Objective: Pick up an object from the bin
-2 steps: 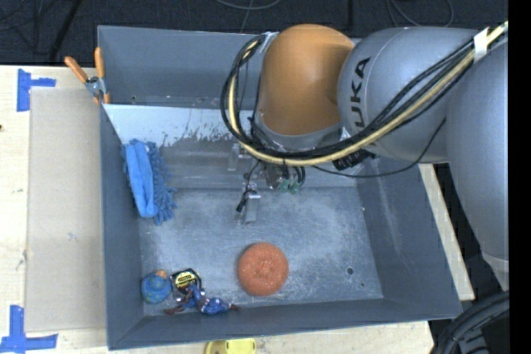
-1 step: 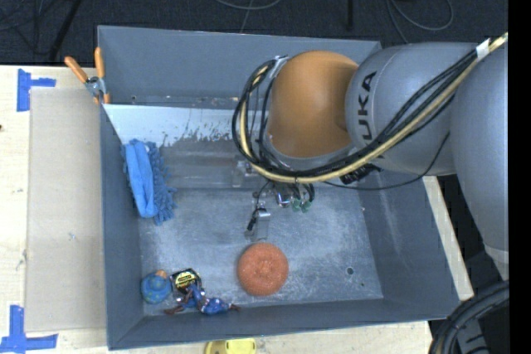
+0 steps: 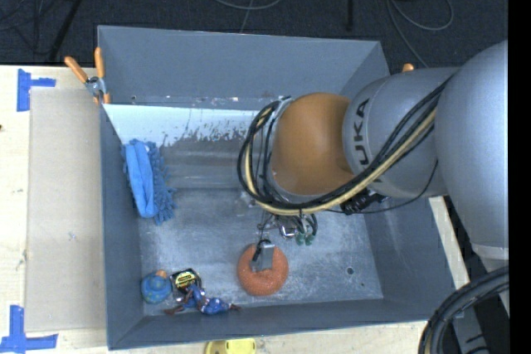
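1. The bin [image 3: 241,66] is plain grey. Its floor is speckled with pale, whitish scuffs, densest toward the bin's far wall.
2. The ball [image 3: 267,279], near the bin's front wall, is orange-red with a faintly mottled surface.
3. The cloth [image 3: 145,178], along the bin's left wall, is bright blue all over, fringe included.
4. In the bin's front-left corner, the round toy [image 3: 154,288] is light blue, the small thing [image 3: 184,279] beside it is black and yellow, and the piece [image 3: 211,307] next to that is darker blue.
5. The arm [image 3: 465,137] is silver-grey with black lettering, its cover [image 3: 311,145] is orange-brown, and the cables [image 3: 253,170] are black and pale yellow.
6. The gripper [image 3: 264,254], over the ball, is dark grey.
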Motion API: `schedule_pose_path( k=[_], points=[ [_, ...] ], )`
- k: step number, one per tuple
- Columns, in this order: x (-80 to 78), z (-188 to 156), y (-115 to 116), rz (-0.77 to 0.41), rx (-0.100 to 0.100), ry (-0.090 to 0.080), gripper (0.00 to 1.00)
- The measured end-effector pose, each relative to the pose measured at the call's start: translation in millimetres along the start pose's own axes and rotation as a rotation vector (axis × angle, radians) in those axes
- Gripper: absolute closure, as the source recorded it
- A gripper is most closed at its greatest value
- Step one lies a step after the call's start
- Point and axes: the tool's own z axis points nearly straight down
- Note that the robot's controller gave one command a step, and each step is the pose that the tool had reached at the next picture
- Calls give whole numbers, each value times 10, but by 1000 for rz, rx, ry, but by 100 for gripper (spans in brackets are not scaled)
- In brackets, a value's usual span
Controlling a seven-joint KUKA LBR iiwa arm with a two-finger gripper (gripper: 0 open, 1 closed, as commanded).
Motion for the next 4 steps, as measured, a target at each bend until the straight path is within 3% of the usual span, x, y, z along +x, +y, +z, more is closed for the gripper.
schedule_pose_path(
  k=[1, 2, 3, 4],
  points=[
    [159, -54, -62, 64, -1, -1, 100],
    [162, -44, -65, 66, -1, 0, 0],
    [162, -44, -67, 68, -1, 0, 0],
    [560, 252, -293, -67, -3, 3, 100]
  ],
)
